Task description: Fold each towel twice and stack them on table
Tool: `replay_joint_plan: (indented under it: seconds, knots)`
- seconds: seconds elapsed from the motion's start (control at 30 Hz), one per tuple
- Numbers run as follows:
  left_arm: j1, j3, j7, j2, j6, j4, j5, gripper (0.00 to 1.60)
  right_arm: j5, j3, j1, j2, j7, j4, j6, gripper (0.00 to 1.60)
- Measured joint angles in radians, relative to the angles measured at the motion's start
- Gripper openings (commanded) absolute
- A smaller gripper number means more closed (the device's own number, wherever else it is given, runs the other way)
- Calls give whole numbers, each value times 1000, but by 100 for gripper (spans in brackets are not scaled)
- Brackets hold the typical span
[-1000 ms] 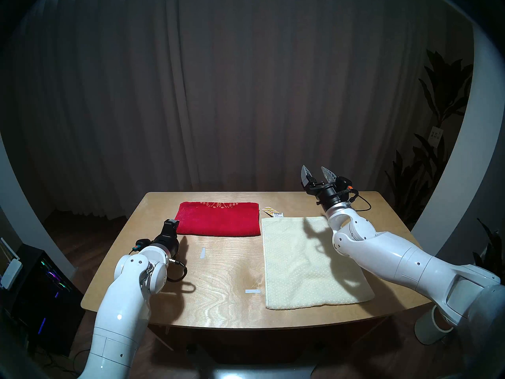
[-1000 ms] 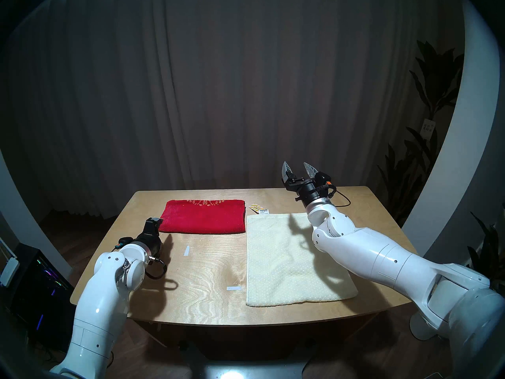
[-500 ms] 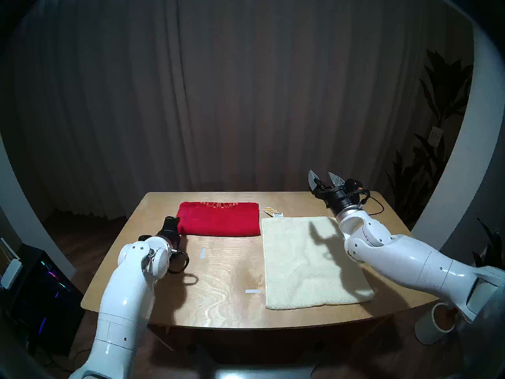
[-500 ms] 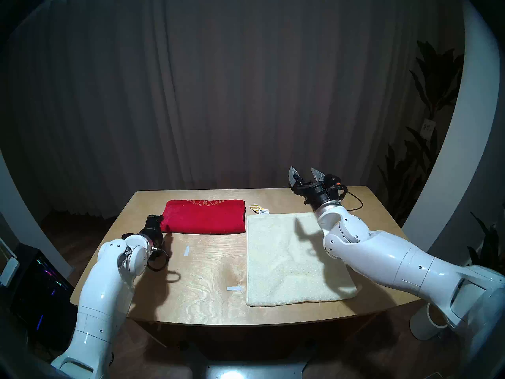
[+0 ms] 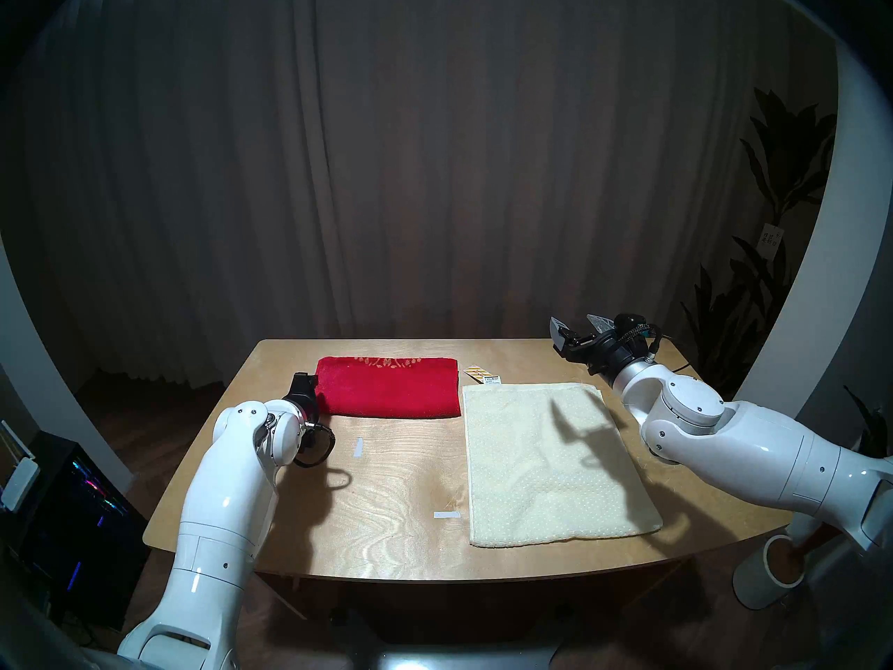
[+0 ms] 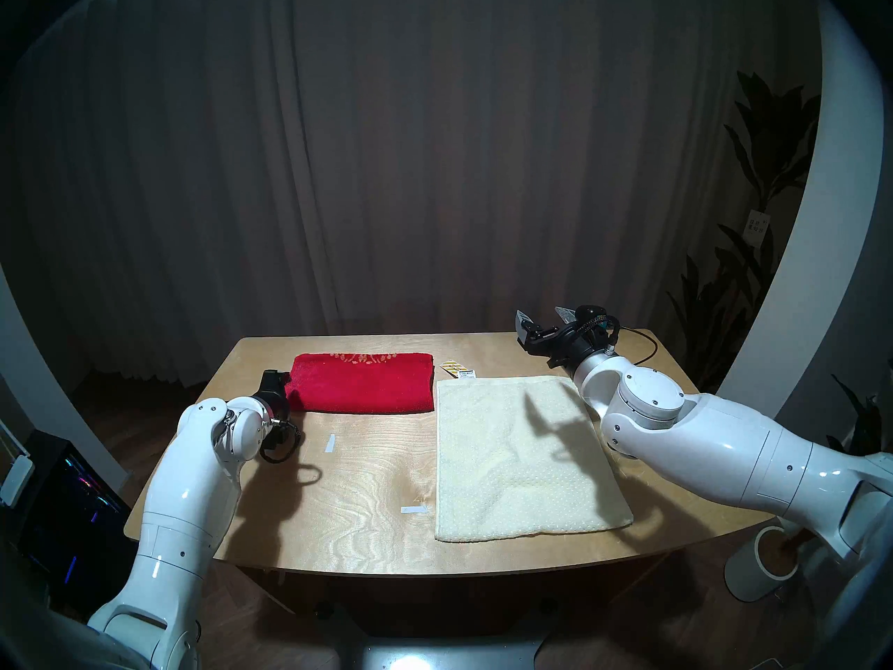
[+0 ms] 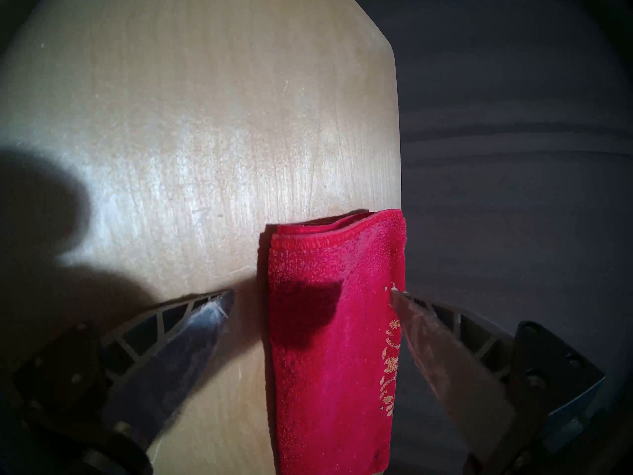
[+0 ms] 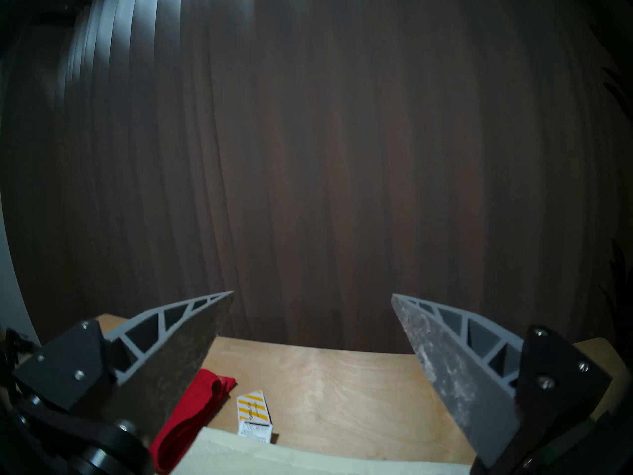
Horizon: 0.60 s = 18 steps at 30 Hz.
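A: Arms, as posed?
B: Left gripper point(image 7: 311, 292) was angled down at the left end of the red towel point(image 5: 386, 387), jaws spread, nothing gripped. Right gripper point(image 5: 577, 326) was held level above the table's point(image 5: 386, 485) far right corner, jaws apart, empty.

A: Writing?
B: A striped tag point(image 5: 482, 374) was noted; its print could not be read.

A: Towels and surroundings?
B: Red towel was laid folded at the rear; cream towel point(image 5: 551, 466) flat on the right, the tag between them. A white plant pot was seen on the floor.

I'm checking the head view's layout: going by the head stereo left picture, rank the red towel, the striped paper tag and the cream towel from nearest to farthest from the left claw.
1. red towel, right beside the left claw
2. striped paper tag, past the red towel's right end
3. cream towel, on the table's right side
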Motion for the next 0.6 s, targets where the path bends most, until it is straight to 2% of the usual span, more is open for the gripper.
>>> replay_joint_plan:
  seconds: [0.13,0.2,0.43,0.6]
  knots:
    - [-18,8,18,3,5,13,1,160,-30,9,-6,-19,9,76,-39,160]
    - [-27,13,26,4,6,19,2,160,-26,23,-14,-38,43,117,-77,160]
    - [-43,21,43,4,7,30,4,160,35,34,-31,-93,132,179,-171,160]
    - [-52,25,49,1,6,38,9,160,64,34,-37,-116,180,208,-198,160]
